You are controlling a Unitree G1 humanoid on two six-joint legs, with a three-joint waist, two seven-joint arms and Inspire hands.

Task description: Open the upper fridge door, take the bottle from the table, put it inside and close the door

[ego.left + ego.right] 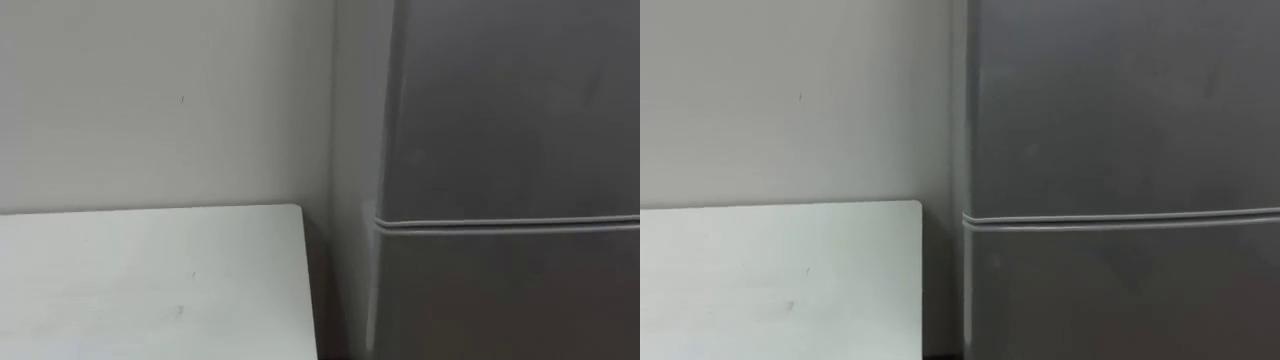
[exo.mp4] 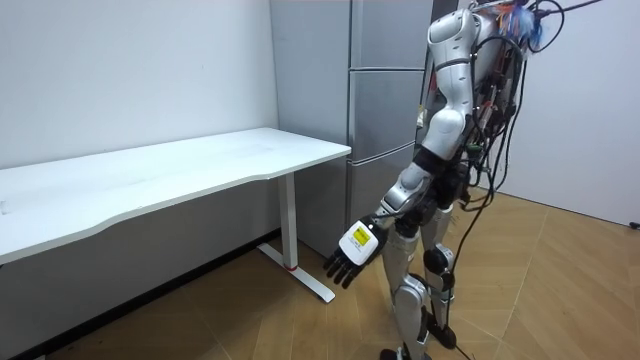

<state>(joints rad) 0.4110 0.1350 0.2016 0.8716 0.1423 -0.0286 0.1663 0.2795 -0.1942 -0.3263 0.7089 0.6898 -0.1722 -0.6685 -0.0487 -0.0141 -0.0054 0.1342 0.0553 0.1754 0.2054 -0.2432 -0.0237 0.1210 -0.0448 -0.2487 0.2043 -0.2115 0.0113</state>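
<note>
Wood-pattern flooring (image 2: pixel 560 290) carries the robot, which stands upright at the centre right of the room view, close in front of the grey fridge (image 2: pixel 385 110). The left hand (image 2: pixel 352 258) hangs at the lower centre of that view on an arm stretched down and slightly away from the body. Its fingers are straight and a little apart, point toward the floor, and hold nothing. Its back, with the tag, faces the camera. The location of the bottle cannot be determined from these views. Outward from the hand, toward the room view's left, stands the white table (image 2: pixel 180 170) on a white leg (image 2: pixel 293 215), its near end just beside the fridge. In the eye views, the table's corner occupies the lower left of the frame, and a narrow dark gap separates it from the fridge at the right. The upper door (image 1: pixel 510 110) and the lower door (image 1: pixel 510 300) are both closed, divided by a pale horizontal seam (image 1: pixel 500 222). A plain light wall (image 1: pixel 160 100) fills the upper left behind the table.
</note>
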